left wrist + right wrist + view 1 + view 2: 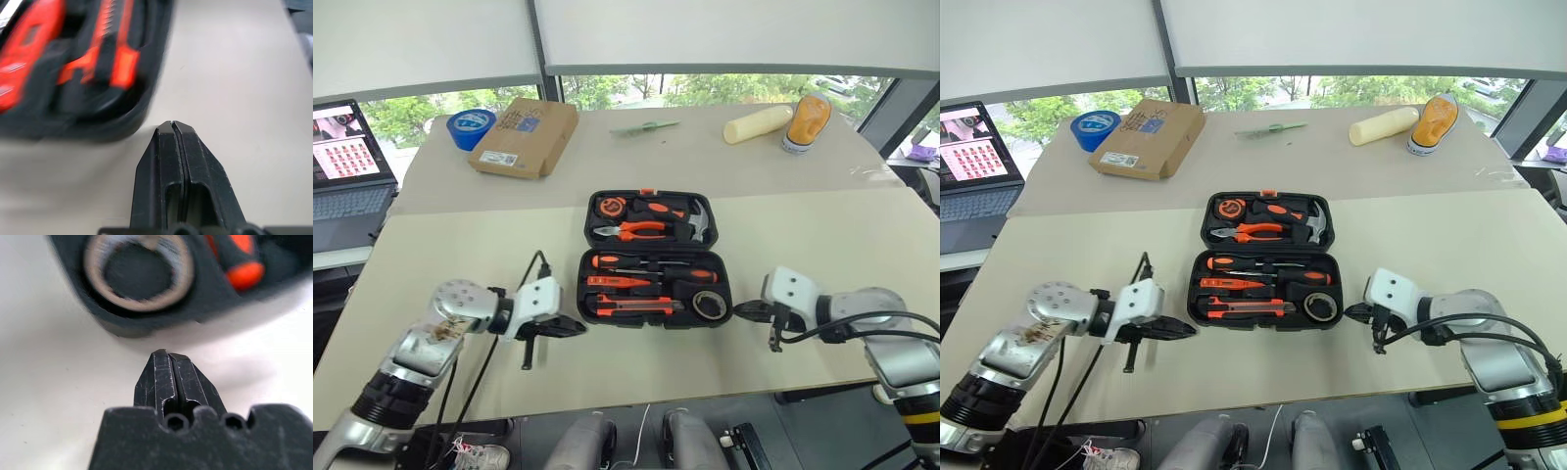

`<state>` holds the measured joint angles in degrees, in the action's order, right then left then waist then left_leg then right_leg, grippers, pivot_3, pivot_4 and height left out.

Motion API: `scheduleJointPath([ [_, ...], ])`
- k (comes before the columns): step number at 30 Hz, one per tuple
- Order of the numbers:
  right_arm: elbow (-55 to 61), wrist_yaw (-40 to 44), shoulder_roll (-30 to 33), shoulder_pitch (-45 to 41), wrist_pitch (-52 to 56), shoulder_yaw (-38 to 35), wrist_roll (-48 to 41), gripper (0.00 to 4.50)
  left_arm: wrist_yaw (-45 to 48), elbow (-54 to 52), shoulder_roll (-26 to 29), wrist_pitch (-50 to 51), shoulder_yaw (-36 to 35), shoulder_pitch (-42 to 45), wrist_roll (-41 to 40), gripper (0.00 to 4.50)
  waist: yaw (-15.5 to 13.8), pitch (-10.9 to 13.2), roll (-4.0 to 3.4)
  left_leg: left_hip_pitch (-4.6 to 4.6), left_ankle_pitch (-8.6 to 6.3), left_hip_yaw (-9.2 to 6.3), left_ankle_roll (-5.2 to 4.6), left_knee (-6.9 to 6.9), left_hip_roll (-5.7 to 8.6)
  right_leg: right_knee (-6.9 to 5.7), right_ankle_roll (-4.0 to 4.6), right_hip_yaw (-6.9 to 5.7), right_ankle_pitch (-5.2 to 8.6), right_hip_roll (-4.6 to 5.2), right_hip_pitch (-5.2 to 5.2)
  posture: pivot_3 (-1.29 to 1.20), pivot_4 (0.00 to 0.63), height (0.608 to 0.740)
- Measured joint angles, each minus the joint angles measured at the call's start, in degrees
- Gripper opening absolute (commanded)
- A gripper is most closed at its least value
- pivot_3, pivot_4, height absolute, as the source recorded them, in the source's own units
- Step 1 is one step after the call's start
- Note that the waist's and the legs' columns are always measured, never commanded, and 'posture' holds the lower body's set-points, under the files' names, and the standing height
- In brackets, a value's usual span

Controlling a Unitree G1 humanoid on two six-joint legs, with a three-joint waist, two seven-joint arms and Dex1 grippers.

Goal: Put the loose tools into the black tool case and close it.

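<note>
Case [656, 259] lies open at centre frame on the beige counter [822, 284], a black moulded plastic clamshell with an orange latch on its far edge. Lower tray holds screwdrivers [651, 262], a utility knife [631, 307] and a grey tape ring [709, 305], each seated in a slot; upper tray holds pliers [636, 230], a hammer and a tape measure. Slot detail is blurred in both wrist views. Left tool [576, 328] and right tool [740, 311] flank the lower tray, each clenched on nothing, clear of the shell. A laptop at left is cut off by the frame edge.
</note>
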<state>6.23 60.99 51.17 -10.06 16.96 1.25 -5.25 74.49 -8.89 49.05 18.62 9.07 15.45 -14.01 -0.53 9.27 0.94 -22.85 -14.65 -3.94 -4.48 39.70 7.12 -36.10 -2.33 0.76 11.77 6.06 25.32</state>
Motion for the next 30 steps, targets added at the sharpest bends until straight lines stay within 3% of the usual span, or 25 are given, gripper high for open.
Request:
scheduleJointPath([
  [4, -5.9, -1.4, 0.3, -4.0, -0.5, 0.0, 1.3, 0.0, 2.8, 7.1, 3.7, -0.5, -1.3, 5.1, 0.0, 0.04, -0.1, 0.0, -0.03, 0.07, 0.01, 0.0, 0.01, 0.02, 0.02, 0.0, 0.0, -0.04, 0.0, -0.09, -0.08, 0.0, 0.15, 0.735],
  [7, -10.2, -2.3, -0.2, -8.9, -1.9, 0.6, 2.4, 0.0, -0.6, 16.2, 0.6, -4.1, -0.4, 12.8, 4.5, 0.04, -0.4, 0.0, -0.05, 0.09, 0.06, 0.0, 0.03, 0.03, 0.07, 0.02, -0.01, -0.1, -0.01, -0.04, -0.13, 0.0, 0.15, 0.735],
  [9, -13.5, -2.7, -1.5, -12.5, -2.8, 1.1, 3.0, 0.0, -4.2, 21.7, -4.3, -5.6, 0.3, 17.5, 6.8, 0.04, -0.5, 0.0, -0.03, 0.0, 0.09, 0.0, -0.07, 0.08, 0.1, 0.04, -0.02, -0.12, -0.01, -0.03, -0.12, 0.0, 0.15, 0.735],
  [14, -20.6, -3.8, -5.5, -17.7, -4.6, 3.8, 4.5, 0.0, -6.4, 25.5, -10.6, -6.2, 2.9, 19.4, 8.3, 0.04, 0.3, 0.0, 0.0, -0.27, 0.1, 0.02, -0.13, 0.07, 0.09, -0.06, -0.02, -0.07, -0.02, 0.0, 0.24, 0.0, 0.15, 0.735],
  [23, -20.3, -2.2, -8.7, -19.9, -1.6, 4.2, 3.1, 0.0, -5.1, 19.7, -11.7, -3.3, 2.6, 14.6, 6.9, 0.04, 0.3, 0.0, 0.0, -0.6, 0.12, 0.07, -0.11, 0.12, 0.09, -0.15, -0.02, -0.01, -0.02, 0.0, 0.67, 0.0, 0.15, 0.735],
  [30, -7.3, 0.9, -5.1, -10.7, 2.2, 1.6, -0.5, 0.0, -3.0, 10.4, -9.9, 2.6, 0.8, 8.5, 2.7, 0.04, 0.4, 0.0, 0.0, -0.67, 0.12, 0.07, -0.1, 0.08, 0.06, -0.24, -0.02, 0.01, -0.01, 0.02, 0.81, 0.0, 0.15, 0.735],
])
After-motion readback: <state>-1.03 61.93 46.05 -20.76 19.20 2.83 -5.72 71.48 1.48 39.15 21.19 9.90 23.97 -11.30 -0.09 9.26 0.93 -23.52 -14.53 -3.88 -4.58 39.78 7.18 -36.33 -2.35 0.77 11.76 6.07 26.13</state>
